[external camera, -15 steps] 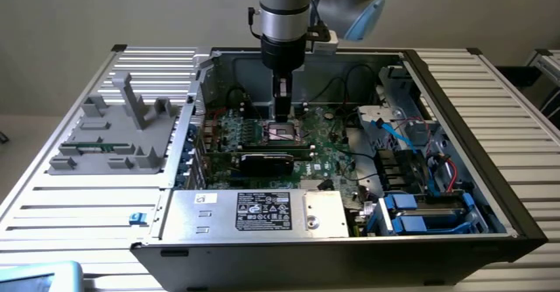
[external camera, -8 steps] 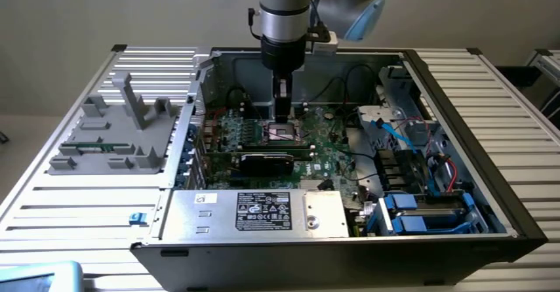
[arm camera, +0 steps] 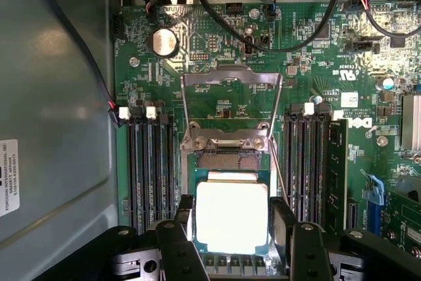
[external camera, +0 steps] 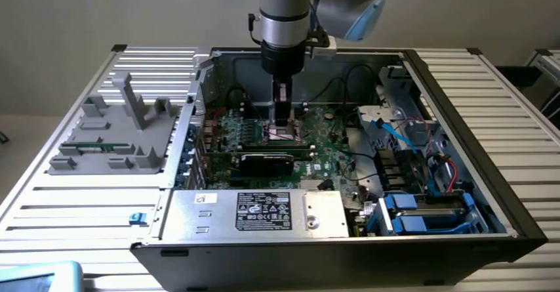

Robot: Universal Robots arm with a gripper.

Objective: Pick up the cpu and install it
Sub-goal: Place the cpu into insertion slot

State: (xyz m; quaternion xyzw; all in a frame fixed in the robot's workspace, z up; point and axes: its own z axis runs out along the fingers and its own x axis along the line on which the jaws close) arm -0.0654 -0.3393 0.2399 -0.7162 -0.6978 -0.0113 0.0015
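The cpu [arm camera: 231,218], a square chip with a bright silver top, sits between the two black fingers [arm camera: 186,212] of my gripper [arm camera: 233,207], which press on its opposite edges. It hangs just over the dark socket [arm camera: 227,159] on the green motherboard [arm camera: 217,44]. The socket's metal frame [arm camera: 231,77] is flipped up and back. In the exterior view the gripper [external camera: 282,129] reaches straight down into the open computer case [external camera: 455,108], its tips at the socket [external camera: 282,134] in the board's middle.
Black memory slots [arm camera: 151,169] flank the socket, with a memory stick [arm camera: 337,169] seated in one of them. Black cables [arm camera: 289,37] loop over the board. A silver power supply [external camera: 254,210] fills the case front. A grey fixture [external camera: 114,134] stands on the slatted table at the exterior view's left.
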